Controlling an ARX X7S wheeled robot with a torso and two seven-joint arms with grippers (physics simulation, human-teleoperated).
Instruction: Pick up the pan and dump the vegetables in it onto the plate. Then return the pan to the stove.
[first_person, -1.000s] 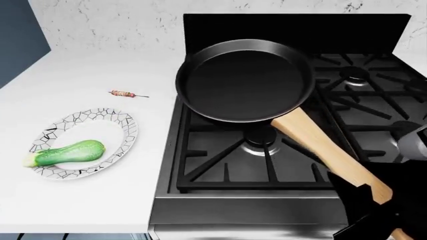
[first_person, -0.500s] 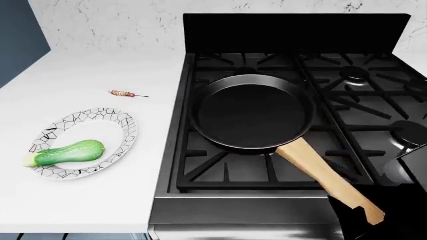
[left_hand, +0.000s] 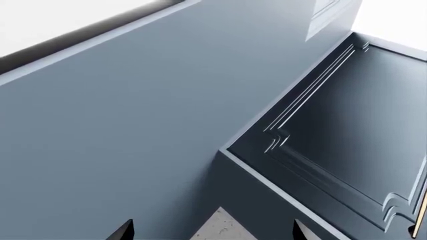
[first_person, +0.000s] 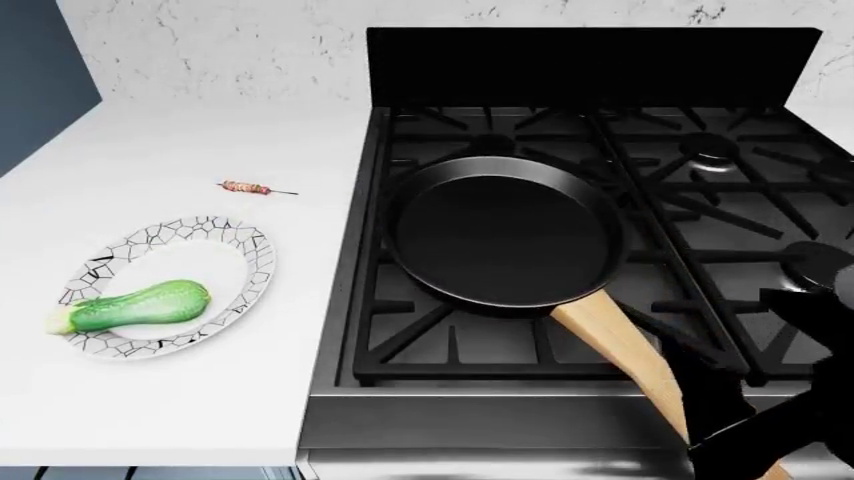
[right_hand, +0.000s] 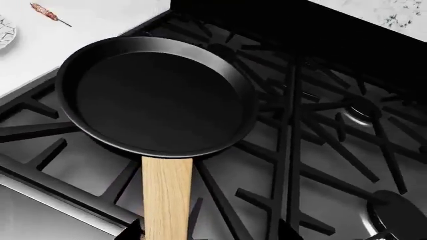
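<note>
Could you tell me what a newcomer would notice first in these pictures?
The empty black pan on the stove grates draws the eye, its wooden handle running to the right gripper at the stove's front edge. To the left, a green vegetable lies on a patterned plate on the white counter.

my right arm's matte black, blocky, angular gripper housing (first_person: 767, 420) fills the head view around five o'clock, its facets flat and unmarked. in both wrist views i see only small, dark, pointed fingertips (right_hand: 133, 230) poking in at the frame edge (left_hand: 123, 231).
</note>
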